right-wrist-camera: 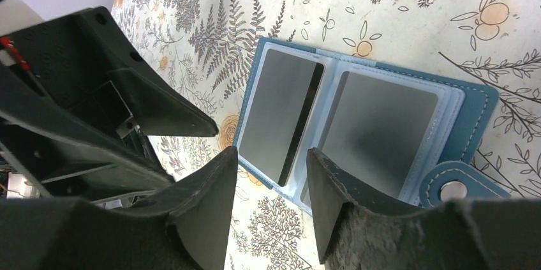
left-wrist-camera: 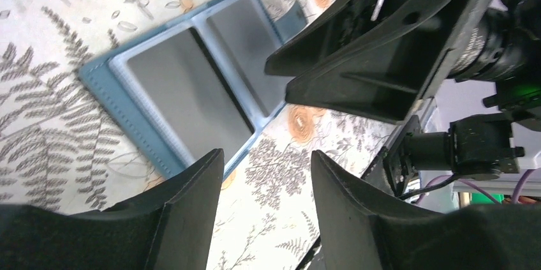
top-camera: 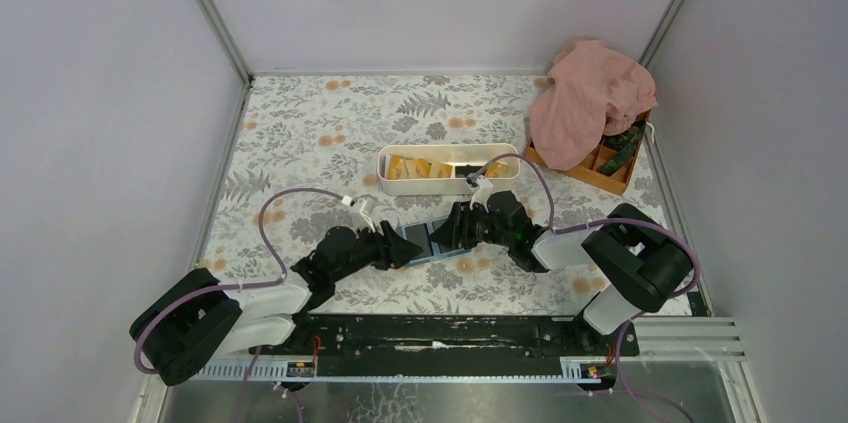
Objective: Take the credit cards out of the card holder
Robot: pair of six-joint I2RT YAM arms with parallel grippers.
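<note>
The blue card holder (top-camera: 428, 241) lies open and flat on the floral table between my two grippers. The left wrist view shows the holder (left-wrist-camera: 118, 105) with a grey card (left-wrist-camera: 185, 94) in each pocket. The right wrist view shows the holder (right-wrist-camera: 477, 101), a card with a dark stripe (right-wrist-camera: 281, 113) on the left, a grey card (right-wrist-camera: 383, 129) on the right, and a snap tab (right-wrist-camera: 454, 188). My left gripper (left-wrist-camera: 266, 161) is open and empty at the holder's near edge. My right gripper (right-wrist-camera: 272, 158) is open and empty just above the holder's edge. Orange-yellow cards (top-camera: 410, 168) and a black one (top-camera: 467, 172) lie in the white tray.
The long white tray (top-camera: 448, 155) stands just behind the holder. An orange compartment box (top-camera: 600, 171) sits at the back right, partly under a pink cloth (top-camera: 590, 98). Grey walls close the table on three sides. The two grippers' tips are close together over the holder.
</note>
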